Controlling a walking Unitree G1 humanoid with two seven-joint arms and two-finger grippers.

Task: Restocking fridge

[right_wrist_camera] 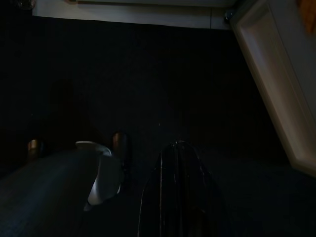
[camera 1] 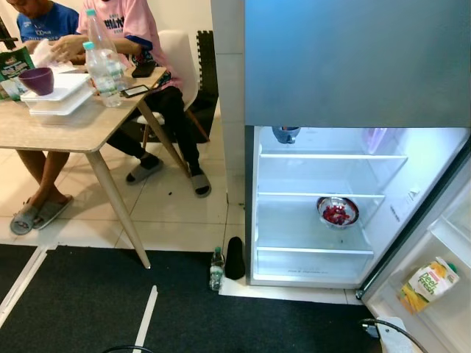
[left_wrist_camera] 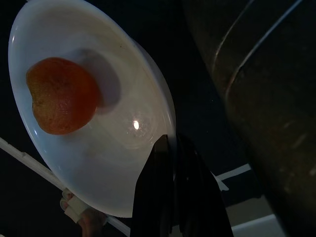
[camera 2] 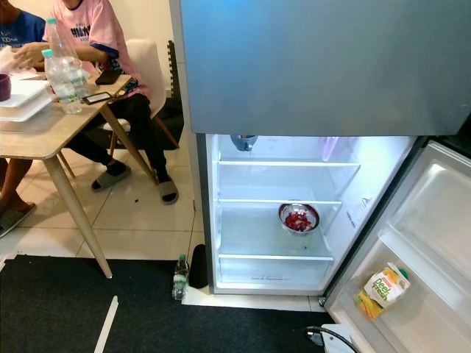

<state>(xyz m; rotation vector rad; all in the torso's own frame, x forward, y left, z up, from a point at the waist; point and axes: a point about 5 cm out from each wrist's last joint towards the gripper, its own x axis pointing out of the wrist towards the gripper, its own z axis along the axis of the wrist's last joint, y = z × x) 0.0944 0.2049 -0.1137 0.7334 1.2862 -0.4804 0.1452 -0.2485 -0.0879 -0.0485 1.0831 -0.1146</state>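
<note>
Fridge (camera 1: 316, 206) stands with its lower door (camera 2: 419, 250) swung wide on the robot's right, the lit inside showing glass shelves. On the lowest shelf sits a small metal bowl (camera 1: 338, 212) of red pieces, toward the right side. A juice carton (camera 1: 428, 283) lies tilted in a door bin. On the floor just beside the fridge's left lower corner stand a small water bottle (camera 1: 216, 268) and a dark, narrow object (camera 1: 235, 257) touching the cabinet edge.

The left gripper (left_wrist_camera: 173, 148) is closed on the rim of a white plate (left_wrist_camera: 98, 163) — its two black fingers (left_wrist_camera: 157, 187) pinch the edge, one on each face. An orange fruit (left_wrist_camera: 61, 96) rests in the plate, well away from the pinched rim. The plate hangs above dark carpet.

The right gripper (right_wrist_camera: 177, 148) hangs in shade over the dark carpet; its fingers look pressed together with nothing between them, though the view is very dim.

To the left stands a table (camera 1: 73, 129) carrying two tall clear bottles (camera 1: 103, 62), a purple cup (camera 1: 37, 79) on stacked white trays and a phone. Two people sit there — one in a pink shirt (camera 1: 129, 26), one in blue (camera 1: 48, 20).
</note>
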